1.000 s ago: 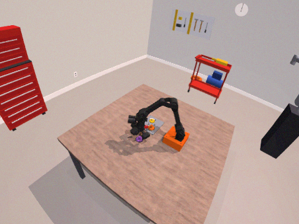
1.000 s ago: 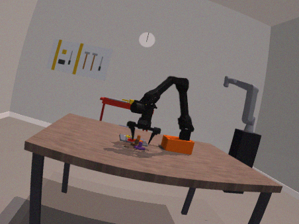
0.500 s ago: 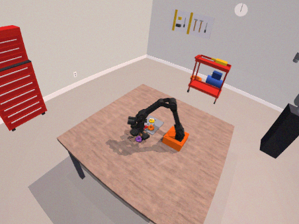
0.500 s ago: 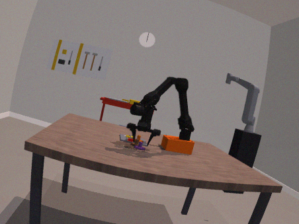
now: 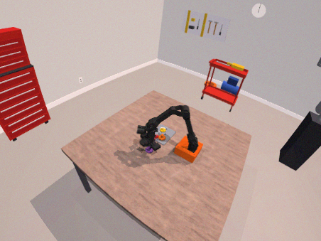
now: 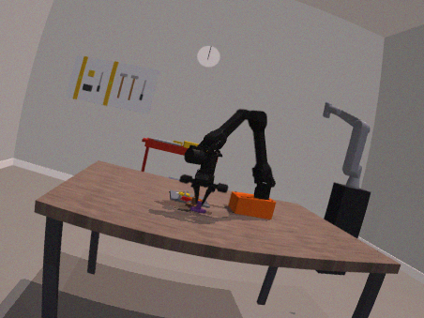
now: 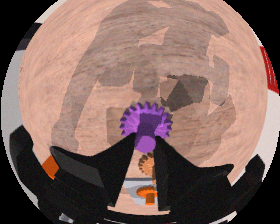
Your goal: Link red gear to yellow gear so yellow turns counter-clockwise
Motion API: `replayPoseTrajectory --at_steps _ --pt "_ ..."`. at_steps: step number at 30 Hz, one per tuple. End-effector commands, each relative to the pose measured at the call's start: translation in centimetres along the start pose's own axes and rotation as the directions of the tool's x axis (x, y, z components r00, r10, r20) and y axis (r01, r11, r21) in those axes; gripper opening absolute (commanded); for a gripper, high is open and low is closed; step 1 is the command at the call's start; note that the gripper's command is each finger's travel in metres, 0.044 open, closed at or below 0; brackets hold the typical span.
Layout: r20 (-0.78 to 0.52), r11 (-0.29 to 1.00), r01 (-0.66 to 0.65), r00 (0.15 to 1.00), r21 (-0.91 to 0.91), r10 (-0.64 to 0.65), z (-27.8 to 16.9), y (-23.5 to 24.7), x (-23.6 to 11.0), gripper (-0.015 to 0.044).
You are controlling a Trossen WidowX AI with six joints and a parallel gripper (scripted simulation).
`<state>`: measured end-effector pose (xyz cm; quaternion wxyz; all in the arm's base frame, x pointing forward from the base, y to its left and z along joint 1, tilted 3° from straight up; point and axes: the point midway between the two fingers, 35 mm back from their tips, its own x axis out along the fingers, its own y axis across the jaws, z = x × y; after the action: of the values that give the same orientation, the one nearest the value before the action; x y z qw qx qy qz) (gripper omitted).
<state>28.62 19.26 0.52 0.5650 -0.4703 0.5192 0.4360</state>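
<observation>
The purple gear [image 5: 149,150] [image 6: 198,210] [image 7: 128,122] stands on the table, hub up. My gripper [image 5: 150,146] [image 6: 199,204] [image 7: 145,137] points down over it, its fingertips closed on both sides of the hub. A brown gear [image 7: 144,164] stands on the table between the purple gear and the grey board [image 5: 170,131], partly behind a finger in the wrist view. An orange gear [image 5: 162,137] [image 7: 146,191] is on the board. The yellow gear [image 5: 161,129] [image 6: 183,193] and the red gear [image 5: 156,136] [image 6: 186,199] are on the board too. The pegs and arrows cannot be made out.
The orange base block [image 5: 188,150] [image 6: 251,206] of the arm stands on the wooden table [image 5: 149,197] [image 6: 141,218], close to the board. The arm arches above the board and casts a shadow around the purple gear.
</observation>
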Motion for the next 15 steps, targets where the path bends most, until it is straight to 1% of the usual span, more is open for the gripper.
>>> replayPoseTrajectory --at_steps 1,2,15 --pt "-0.003 1.0 0.002 1.0 -0.004 -0.002 0.0 0.0 0.1 0.0026" --pt "-0.003 1.0 0.002 1.0 -0.004 -0.002 0.0 0.0 0.1 0.0" --pt "-0.002 1.0 0.003 1.0 -0.004 -0.003 0.5 -0.5 -3.1 0.0"
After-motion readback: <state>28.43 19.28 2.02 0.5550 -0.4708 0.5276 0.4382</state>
